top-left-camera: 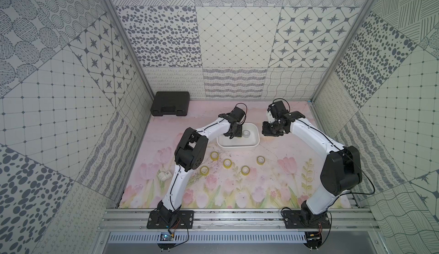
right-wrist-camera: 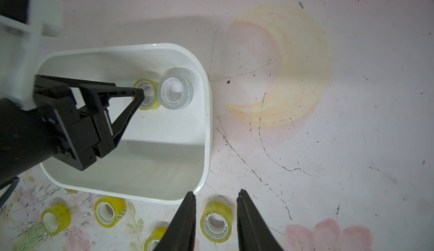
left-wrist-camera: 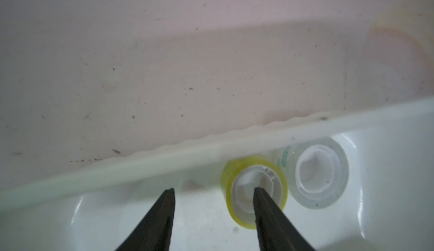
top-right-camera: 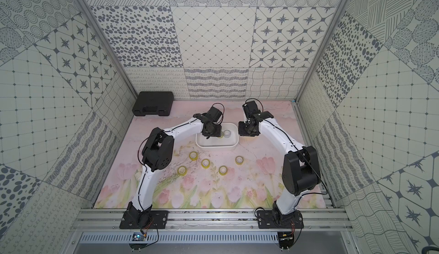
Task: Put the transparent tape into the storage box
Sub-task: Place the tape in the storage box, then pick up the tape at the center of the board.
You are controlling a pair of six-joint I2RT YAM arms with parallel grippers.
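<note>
The storage box (top-left-camera: 237, 146) (top-right-camera: 217, 147) is a white tub on the pink mat. Inside it, by one wall (left-wrist-camera: 211, 144), a yellow transparent tape ring (left-wrist-camera: 228, 179) (right-wrist-camera: 153, 84) lies flat beside a colourless ring (left-wrist-camera: 338, 158) (right-wrist-camera: 175, 89) (top-left-camera: 247, 134). My left gripper (left-wrist-camera: 213, 189) (top-left-camera: 234, 134) hangs open over the box; one finger overlaps the yellow ring's core, and nothing lies between the jaws. My right gripper (right-wrist-camera: 216, 192) (top-left-camera: 269, 131) hovers open beside the box's right end, holding nothing. Several yellow rings (top-left-camera: 227, 163) (right-wrist-camera: 216, 221) lie on the mat in front of the box.
A black hard case (top-left-camera: 170, 107) sits at the back left corner. A small white object (top-left-camera: 165, 175) lies by the left arm. Patterned walls close three sides, and a metal rail (top-left-camera: 237, 219) with both arm bases runs along the front.
</note>
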